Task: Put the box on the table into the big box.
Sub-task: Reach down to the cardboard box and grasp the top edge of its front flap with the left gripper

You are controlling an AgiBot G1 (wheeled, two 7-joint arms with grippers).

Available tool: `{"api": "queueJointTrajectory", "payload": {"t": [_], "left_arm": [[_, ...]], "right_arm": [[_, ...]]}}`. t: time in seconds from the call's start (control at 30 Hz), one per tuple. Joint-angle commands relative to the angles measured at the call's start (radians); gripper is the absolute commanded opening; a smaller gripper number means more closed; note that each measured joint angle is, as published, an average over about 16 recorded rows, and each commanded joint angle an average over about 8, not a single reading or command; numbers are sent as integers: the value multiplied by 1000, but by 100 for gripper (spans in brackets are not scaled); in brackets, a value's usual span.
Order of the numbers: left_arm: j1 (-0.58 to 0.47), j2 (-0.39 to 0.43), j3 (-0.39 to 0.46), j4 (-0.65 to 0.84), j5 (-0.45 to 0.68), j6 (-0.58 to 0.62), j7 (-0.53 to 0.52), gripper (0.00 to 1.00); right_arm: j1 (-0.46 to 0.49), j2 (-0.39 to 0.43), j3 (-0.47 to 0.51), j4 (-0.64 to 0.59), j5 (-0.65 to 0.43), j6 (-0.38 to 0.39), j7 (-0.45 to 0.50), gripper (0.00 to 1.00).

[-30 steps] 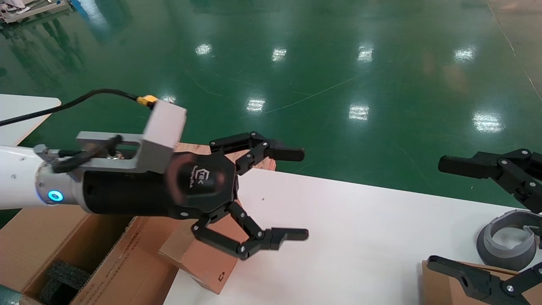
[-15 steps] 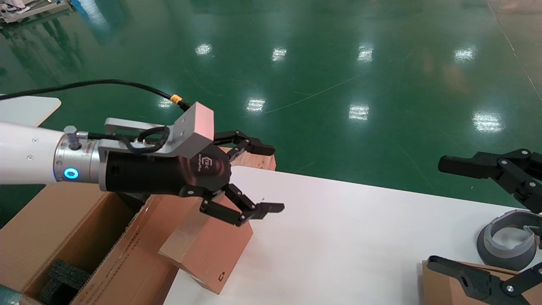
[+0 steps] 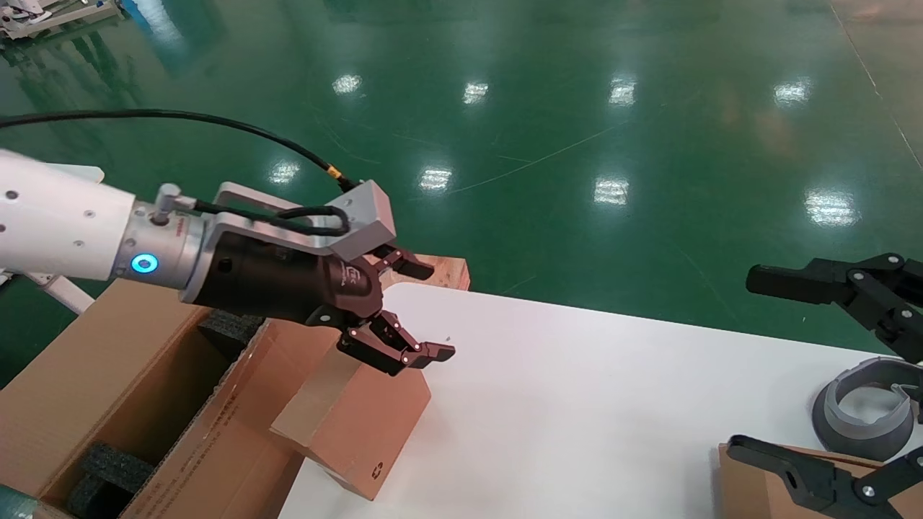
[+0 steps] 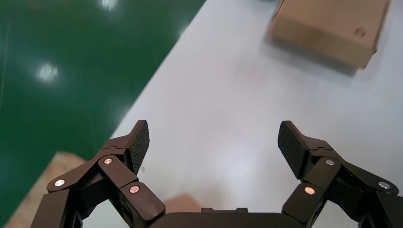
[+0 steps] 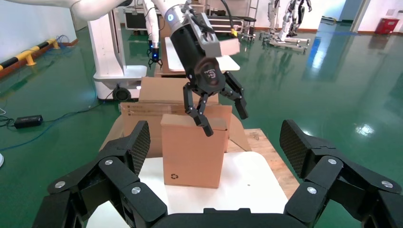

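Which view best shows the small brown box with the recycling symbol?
The right wrist view: the box stands whole, its symbol visible, the left gripper above it. The head view hides part behind that gripper; the left wrist view shows only a sliver.

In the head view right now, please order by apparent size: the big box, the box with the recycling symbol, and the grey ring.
1. big box, largest, partly cut off.
2. box, middle; left claw open above it.
3. grey ring, smallest, partly hidden by the right claw.
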Motion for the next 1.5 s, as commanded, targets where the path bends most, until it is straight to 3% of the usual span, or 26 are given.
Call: {"api": "queueJointTrajectory", "payload": {"t": [0.03,0.83,1.17,1.5], "left_arm": [[-38,8,37,-12,42,12,-62,100],[-347,107,436,-42,275,89,-494,100],[-411,148,570,-45,300,107,-599,100],[-424,176,649,-47,316,118,-667,100]], "right_arm": [[0,0,0,0,0,0,0,100],[0,0,0,0,0,0,0,100],[0,0,0,0,0,0,0,100],[0,0,0,0,0,0,0,100]]}}
